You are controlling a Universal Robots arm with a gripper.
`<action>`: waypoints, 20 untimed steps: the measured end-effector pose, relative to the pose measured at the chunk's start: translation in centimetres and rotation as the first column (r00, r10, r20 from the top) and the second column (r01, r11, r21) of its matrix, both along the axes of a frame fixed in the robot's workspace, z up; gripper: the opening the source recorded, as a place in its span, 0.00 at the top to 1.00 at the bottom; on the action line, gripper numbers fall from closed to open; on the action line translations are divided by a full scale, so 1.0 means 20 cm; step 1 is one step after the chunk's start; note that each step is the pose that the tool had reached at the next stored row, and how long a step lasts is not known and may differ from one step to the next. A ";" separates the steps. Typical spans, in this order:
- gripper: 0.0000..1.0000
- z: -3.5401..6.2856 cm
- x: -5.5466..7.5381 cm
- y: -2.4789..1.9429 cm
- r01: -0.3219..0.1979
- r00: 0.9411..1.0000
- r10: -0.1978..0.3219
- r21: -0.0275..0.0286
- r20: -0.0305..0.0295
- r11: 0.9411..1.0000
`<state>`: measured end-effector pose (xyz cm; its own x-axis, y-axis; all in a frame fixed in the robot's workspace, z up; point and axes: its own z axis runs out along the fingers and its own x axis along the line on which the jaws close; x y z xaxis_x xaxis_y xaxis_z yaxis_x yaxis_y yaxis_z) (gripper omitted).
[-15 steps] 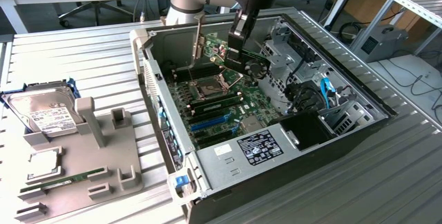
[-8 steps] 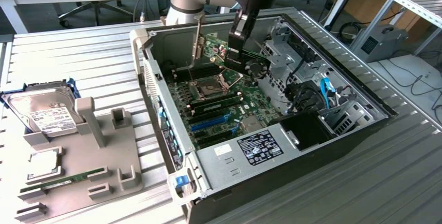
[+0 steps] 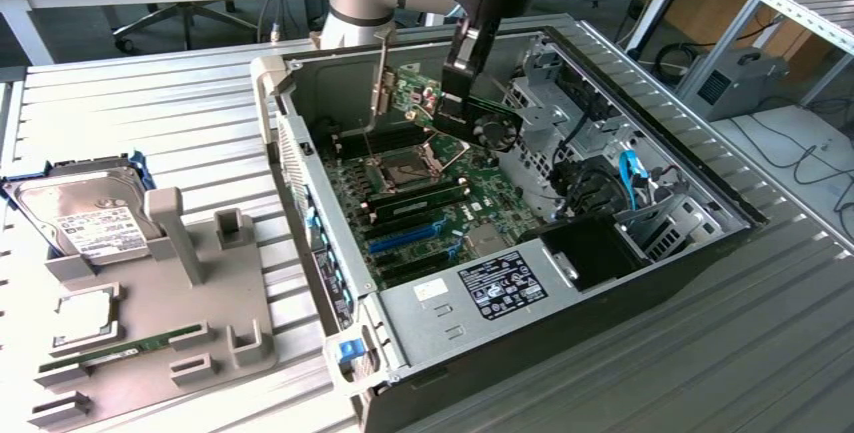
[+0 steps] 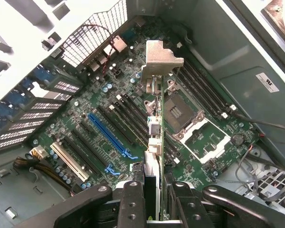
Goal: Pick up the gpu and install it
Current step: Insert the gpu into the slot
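Note:
My gripper [image 3: 457, 91] is shut on the gpu [image 3: 486, 127], a green card with a black fan face and a silver end bracket [image 3: 383, 83]. It holds the card in the air over the back part of the open computer case [image 3: 441, 353]. In the wrist view the gpu [image 4: 154, 137] appears edge-on between my fingers [image 4: 132, 202], bracket [image 4: 159, 58] farthest from me. It hangs over the motherboard [image 4: 85, 111], between the black slots beside the blue slot [image 4: 110, 135] and the open CPU socket [image 4: 187, 118]. The card does not touch any slot.
The case walls and the drive cage [image 3: 574, 123] hem in the motherboard [image 3: 461, 203]. Cables [image 3: 601, 188] lie at the exterior view's right inside the case. Outside, at the exterior view's left, a grey fixture [image 3: 174, 273] carries a hard drive [image 3: 80, 218], a CPU [image 3: 87, 318] and a RAM stick [image 3: 127, 346].

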<state>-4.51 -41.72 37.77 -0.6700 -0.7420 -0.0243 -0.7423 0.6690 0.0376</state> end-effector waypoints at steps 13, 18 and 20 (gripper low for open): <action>0.74 0.000 0.00 0.000 -0.024 1.000 0.024 0.000 0.000 1.000; 0.74 0.000 0.00 0.000 -0.032 0.999 0.032 0.000 0.000 0.999; 0.74 0.000 0.00 0.000 -0.035 0.999 0.035 0.000 0.000 0.999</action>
<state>-4.50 -41.72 37.77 -0.6433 -0.7652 -0.0243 -0.7655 0.6423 0.0376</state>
